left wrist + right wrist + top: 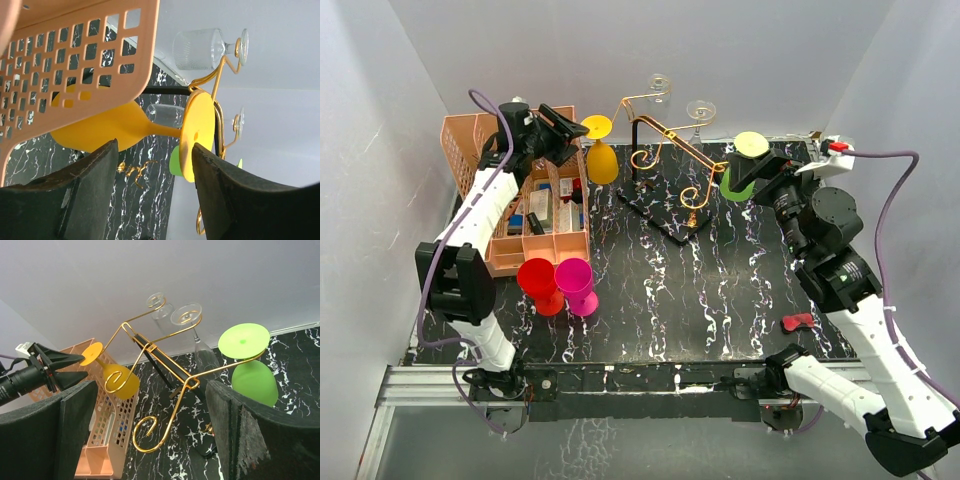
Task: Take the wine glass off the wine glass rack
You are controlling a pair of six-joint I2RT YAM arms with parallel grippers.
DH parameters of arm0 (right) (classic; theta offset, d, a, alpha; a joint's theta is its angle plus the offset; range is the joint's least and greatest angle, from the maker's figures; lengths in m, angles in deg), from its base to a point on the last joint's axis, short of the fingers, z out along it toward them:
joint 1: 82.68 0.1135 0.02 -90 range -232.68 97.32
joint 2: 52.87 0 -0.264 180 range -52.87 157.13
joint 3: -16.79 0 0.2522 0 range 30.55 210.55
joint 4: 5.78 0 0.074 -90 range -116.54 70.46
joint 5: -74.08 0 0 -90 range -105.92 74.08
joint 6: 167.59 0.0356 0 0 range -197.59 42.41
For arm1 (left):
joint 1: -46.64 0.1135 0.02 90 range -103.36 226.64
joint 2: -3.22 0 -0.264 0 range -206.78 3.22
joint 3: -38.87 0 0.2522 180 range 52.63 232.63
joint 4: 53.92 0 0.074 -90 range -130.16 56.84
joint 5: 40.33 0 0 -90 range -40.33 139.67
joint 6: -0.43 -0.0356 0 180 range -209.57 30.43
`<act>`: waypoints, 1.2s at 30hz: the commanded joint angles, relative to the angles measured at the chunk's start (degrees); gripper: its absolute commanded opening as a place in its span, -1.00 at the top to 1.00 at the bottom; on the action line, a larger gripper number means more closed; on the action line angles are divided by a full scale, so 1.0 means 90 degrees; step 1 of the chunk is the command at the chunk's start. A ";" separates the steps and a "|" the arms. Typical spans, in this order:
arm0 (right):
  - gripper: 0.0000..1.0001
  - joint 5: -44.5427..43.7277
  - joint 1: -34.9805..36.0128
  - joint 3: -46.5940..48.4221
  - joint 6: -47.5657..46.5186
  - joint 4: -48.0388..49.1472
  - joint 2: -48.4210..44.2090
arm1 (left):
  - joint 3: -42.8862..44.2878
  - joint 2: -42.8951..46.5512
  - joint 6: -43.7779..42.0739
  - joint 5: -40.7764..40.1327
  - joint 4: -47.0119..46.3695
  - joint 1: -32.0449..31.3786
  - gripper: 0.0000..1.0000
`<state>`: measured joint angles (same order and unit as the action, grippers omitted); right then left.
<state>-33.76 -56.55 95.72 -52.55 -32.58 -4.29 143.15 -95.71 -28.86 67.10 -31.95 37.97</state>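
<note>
The wine glass rack (672, 137) is a gold wire frame on a black post and base at the back middle. A yellow wine glass (602, 160) hangs upside down and tilted from its left arm, and a green one (740, 182) hangs from its right arm. Two clear glasses (700, 110) hang at the back. My left gripper (570, 135) is open; in the left wrist view (152, 167) its fingertips sit on either side of the yellow glass's foot, at its rim. My right gripper (760, 172) is open and empty beside the green glass (255, 382).
A peach slotted organiser (470, 150) holding small items stands at the back left, right under my left gripper. A red glass (538, 285) and a magenta glass (577, 285) stand on the black marbled table (660, 300). A small red object (797, 322) lies at the right.
</note>
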 commanded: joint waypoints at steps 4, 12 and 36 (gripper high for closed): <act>-0.97 -0.0209 -0.0005 0.0016 -0.0235 0.0453 -0.0131 | 0.0562 -0.0095 -0.0172 -0.0405 -0.0052 -0.0238 -0.15; -0.98 -0.0264 -0.0005 0.0025 -0.0274 0.0491 -0.0163 | 0.0998 -0.0387 -0.0314 -0.0607 0.0304 -0.0364 0.15; -0.97 -0.0361 -0.0005 0.0048 -0.0261 0.0492 -0.0293 | 0.1158 -0.0213 -0.0255 -0.0683 0.0626 -0.0375 0.67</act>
<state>-35.86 -56.55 95.59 -53.95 -31.33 -5.91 151.65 -100.39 -29.91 62.14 -29.29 34.70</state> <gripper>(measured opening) 0.986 0.140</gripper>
